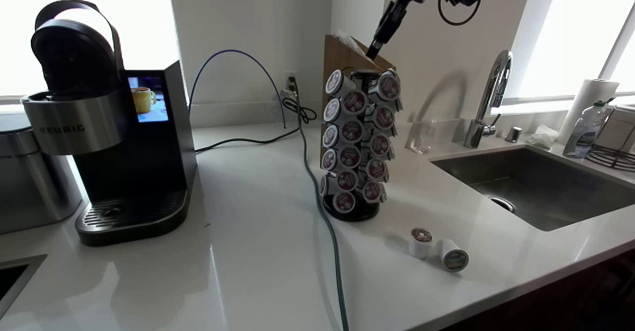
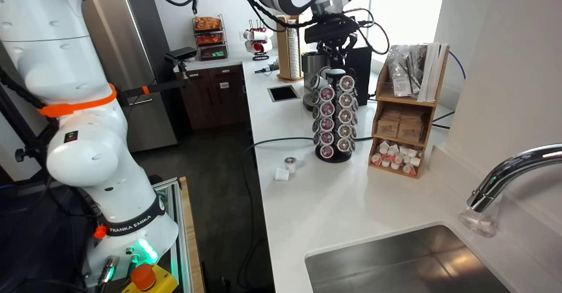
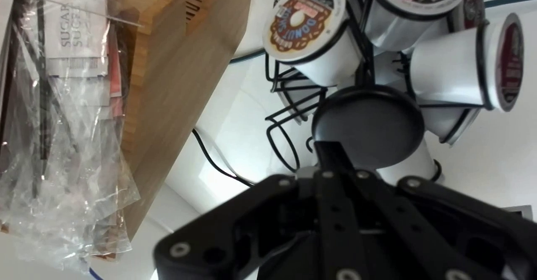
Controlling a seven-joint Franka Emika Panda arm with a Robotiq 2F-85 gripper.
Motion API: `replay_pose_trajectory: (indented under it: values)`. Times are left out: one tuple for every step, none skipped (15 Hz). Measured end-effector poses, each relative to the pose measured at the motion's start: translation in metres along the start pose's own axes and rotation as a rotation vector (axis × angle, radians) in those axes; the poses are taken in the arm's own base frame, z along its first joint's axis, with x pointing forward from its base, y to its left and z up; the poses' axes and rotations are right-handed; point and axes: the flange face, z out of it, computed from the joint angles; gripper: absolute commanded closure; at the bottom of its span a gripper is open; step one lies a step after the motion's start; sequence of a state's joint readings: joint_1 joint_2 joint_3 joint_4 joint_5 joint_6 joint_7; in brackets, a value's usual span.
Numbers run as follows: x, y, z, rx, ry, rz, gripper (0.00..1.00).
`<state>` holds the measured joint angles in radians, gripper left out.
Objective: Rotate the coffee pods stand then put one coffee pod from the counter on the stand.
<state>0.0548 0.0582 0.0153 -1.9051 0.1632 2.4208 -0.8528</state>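
Note:
The coffee pods stand (image 1: 358, 214) is a dark wire carousel full of round-lidded pods on the counter (image 1: 258, 256); it also shows in an exterior view (image 2: 336, 157). In the wrist view its round dark top cap (image 3: 369, 124) is just beyond my fingertips, with an empty wire ring (image 3: 285, 147) beside it. The coffee pod (image 1: 420, 244) stands upright in front of the stand, also in an exterior view (image 2: 290, 164). My gripper (image 3: 329, 145) is shut and holds nothing visible. It points down above the stand's top (image 1: 372, 52); contact with the cap cannot be told.
A loose pod (image 1: 452, 255) lies on its side beside the upright one. A wooden organizer (image 2: 399, 108) stands behind the stand. A green cable (image 1: 317, 192) runs past its base. The coffee maker (image 1: 134, 137) and steel sink (image 1: 545, 182) stand on opposite sides.

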Motion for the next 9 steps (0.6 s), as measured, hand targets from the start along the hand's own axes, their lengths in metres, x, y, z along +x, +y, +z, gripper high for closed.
replay_pose_trajectory:
  values:
    - [0.0014,-0.0007,0.0020,0.006,0.003,-0.003,1.00]
    - [0.0032,-0.0011,0.0035,0.011,0.008,-0.006,1.00]
    - [0.0049,-0.0015,0.0050,0.014,0.010,-0.009,1.00]
    - [0.0065,-0.0017,0.0062,0.016,0.012,-0.011,1.00]
    - [0.0074,-0.0017,0.0073,0.017,0.013,-0.012,1.00]
    - [0.0077,-0.0019,0.0083,0.019,0.013,-0.012,1.00]
    - [0.0075,-0.0019,0.0094,0.021,0.013,-0.012,1.00]
    - [0.0072,-0.0019,0.0105,0.024,0.013,-0.012,1.00]
    - [0.0067,-0.0017,0.0118,0.027,0.014,-0.013,1.00]
